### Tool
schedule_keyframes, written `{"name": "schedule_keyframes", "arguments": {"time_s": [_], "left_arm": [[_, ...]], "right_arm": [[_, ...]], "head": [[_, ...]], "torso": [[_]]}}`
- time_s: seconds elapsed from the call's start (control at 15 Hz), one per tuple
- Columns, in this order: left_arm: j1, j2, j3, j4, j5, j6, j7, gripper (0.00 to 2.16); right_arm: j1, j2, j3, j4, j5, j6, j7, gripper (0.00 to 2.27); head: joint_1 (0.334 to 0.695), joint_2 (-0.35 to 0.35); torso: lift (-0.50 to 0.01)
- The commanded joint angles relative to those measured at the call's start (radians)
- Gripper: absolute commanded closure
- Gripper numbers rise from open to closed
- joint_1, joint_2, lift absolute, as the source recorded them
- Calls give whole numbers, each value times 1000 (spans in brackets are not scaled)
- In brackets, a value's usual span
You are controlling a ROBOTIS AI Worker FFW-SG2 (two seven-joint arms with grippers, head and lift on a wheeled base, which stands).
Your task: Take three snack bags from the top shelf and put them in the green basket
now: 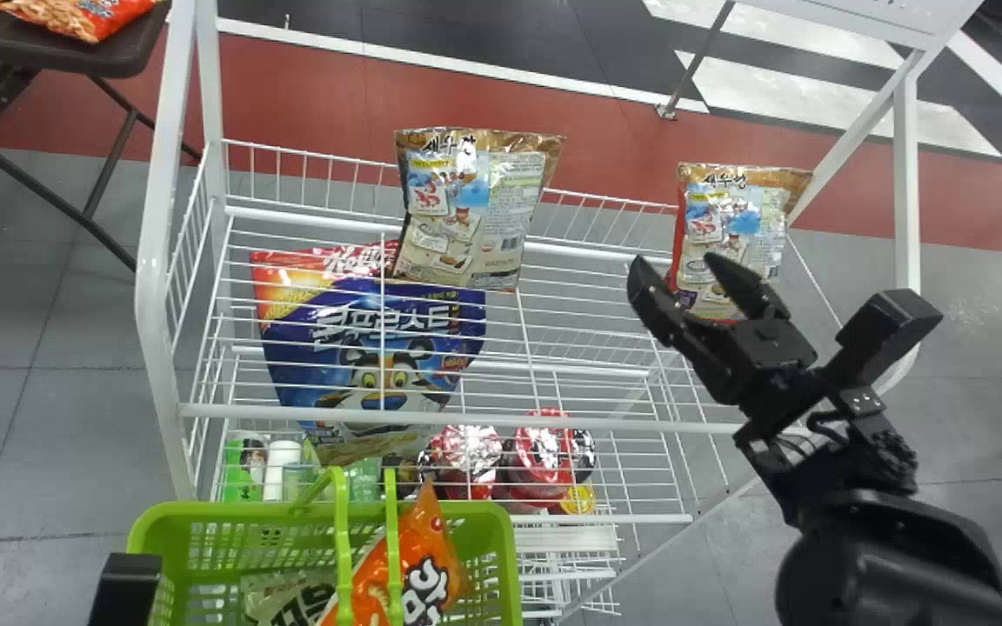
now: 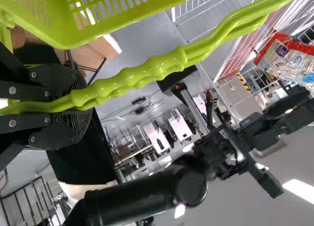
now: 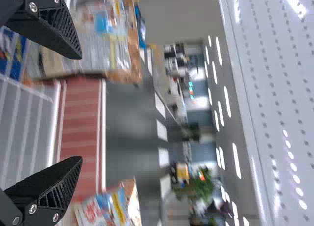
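On the top shelf stand two brown-and-red snack bags, one snack bag (image 1: 475,209) near the middle and another snack bag (image 1: 731,239) at the right. My right gripper (image 1: 675,263) is open over the shelf, just left of and partly in front of the right-hand bag. In the right wrist view, nothing is between the fingers of my right gripper (image 3: 78,108); a snack bag (image 3: 100,211) shows beyond them. My left gripper (image 1: 124,591) is at the green basket's (image 1: 318,513) left side; in the left wrist view, my left gripper (image 2: 73,105) is shut on the basket handle (image 2: 132,78). An orange snack bag (image 1: 431,565) and a whitish one (image 1: 288,591) lie inside.
A large blue bag (image 1: 379,348) shows through the white shelf wires, with red packages (image 1: 544,452) and bottles (image 1: 282,461) lower down. White rack posts (image 1: 157,261) frame both sides. A dark table (image 1: 57,43) with snack bags stands at the far left.
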Motion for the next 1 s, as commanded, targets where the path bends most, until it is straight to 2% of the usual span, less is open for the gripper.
{"name": "schedule_keyframes", "arguments": {"time_s": [0.0, 0.13, 0.33, 0.47, 0.53, 0.6, 0.73, 0.8, 0.87, 0.93], "left_arm": [[1, 2, 4, -1, 4, 7, -2, 1767], [1, 3, 4, -1, 4, 7, -2, 1767], [1, 3, 3, -6, 1, 16, -1, 1767], [1, 3, 4, -6, 1, 19, -1, 1764], [-1, 3, 4, -6, 1, 16, 1, 1764], [-4, 3, 4, -1, 1, 19, 1, 1760], [-16, 2, 4, 9, -1, 19, 3, 1760], [-22, 2, 3, 12, -1, 25, 4, 1764], [-24, 2, 3, 12, -1, 28, 4, 1760], [-24, 2, 4, 14, -1, 28, 4, 1764]], "right_arm": [[-82, -2, 4, 153, 78, -167, -67, 83], [-134, -12, -13, 241, 98, -223, -130, 83], [-205, -48, -41, 346, 118, -241, -199, 87], [-261, -81, -59, 438, 141, -244, -208, 87], [-283, -112, -60, 489, 141, -241, -208, 90], [-292, -140, -60, 518, 130, -207, -206, 147], [-292, -160, -57, 523, 113, -155, -189, 353], [-294, -158, -48, 521, 123, -143, -182, 525], [-294, -158, -44, 518, 126, -118, -159, 1004], [-292, -156, -42, 504, 118, -38, -137, 1771]], "head": [[695, -350], [695, -350], [695, -350], [695, -350], [695, -350], [695, -350], [695, -350], [695, -350], [695, -350], [695, -350]], "torso": [[-35], [-35], [-35], [-35], [-35], [-35], [-35], [-35], [-35], [-35]]}}
